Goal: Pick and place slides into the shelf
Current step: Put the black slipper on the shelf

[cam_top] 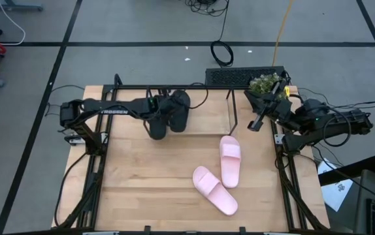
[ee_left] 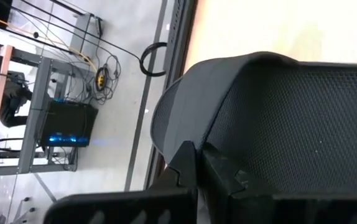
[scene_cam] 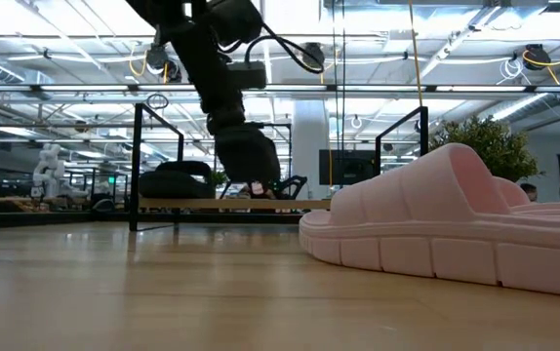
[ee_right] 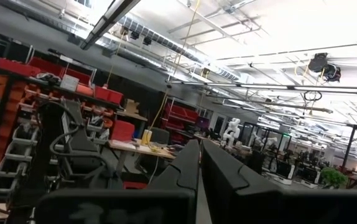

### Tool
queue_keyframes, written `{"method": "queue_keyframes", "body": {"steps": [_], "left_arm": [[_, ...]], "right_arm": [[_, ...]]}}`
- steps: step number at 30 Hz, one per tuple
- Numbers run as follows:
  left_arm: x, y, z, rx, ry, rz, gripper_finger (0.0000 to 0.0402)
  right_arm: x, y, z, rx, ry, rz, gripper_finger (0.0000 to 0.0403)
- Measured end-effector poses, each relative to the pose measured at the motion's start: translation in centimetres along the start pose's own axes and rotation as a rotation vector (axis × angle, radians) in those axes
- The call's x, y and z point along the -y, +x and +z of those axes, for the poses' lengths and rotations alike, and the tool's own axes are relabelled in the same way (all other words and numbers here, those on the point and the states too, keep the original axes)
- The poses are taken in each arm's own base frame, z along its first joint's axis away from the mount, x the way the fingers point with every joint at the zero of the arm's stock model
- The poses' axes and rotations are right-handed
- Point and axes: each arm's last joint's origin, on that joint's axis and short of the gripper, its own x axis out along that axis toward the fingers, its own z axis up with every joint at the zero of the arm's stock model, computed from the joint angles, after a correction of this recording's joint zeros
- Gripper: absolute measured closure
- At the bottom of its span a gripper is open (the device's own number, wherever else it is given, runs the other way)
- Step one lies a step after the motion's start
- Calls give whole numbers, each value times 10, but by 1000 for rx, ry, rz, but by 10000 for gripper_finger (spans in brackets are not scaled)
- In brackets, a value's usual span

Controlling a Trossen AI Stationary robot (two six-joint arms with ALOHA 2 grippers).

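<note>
Two pale pink slides lie nearest the table's front edge, right of its middle: one pink slide (cam_top: 215, 190) angled with its toe toward the rear-left, the other pink slide (cam_top: 230, 160) lying lengthwise just behind it, their ends touching or nearly so. In the low view the nearer pink slide (scene_cam: 456, 219) fills the right of the picture, sole flat on the wooden table (cam_top: 142, 196).

Farther back, at the table's rear edge, stands the shelf (cam_top: 233, 98), its thin black rods framing a light wood base. My left gripper (cam_top: 168, 112) reaches in from the left edge to the shelf's left part, its fingers pressed together on a black slide (ee_left: 290, 112); in my left wrist view the textured black strap sits right against my fingers (ee_left: 185, 168). From above, two black slides (cam_top: 174, 114) show side by side there under the gripper. Whether the held one rests on the shelf base I cannot tell.

My right gripper (cam_top: 258, 123) waits by the table's rear right corner, just right of the shelf, fingers pressed together on nothing, beside a small green plant (cam_top: 264, 83).
</note>
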Motion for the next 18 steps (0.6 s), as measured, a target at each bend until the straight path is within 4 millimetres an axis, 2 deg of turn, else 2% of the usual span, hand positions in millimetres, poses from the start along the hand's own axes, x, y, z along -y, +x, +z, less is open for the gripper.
{"method": "queue_keyframes", "body": {"steps": [18], "left_arm": [[18, 9, -18, -41, -15, -40, 401]], "right_arm": [[-8, 6, -5, -20, 5, 10, 394]]}}
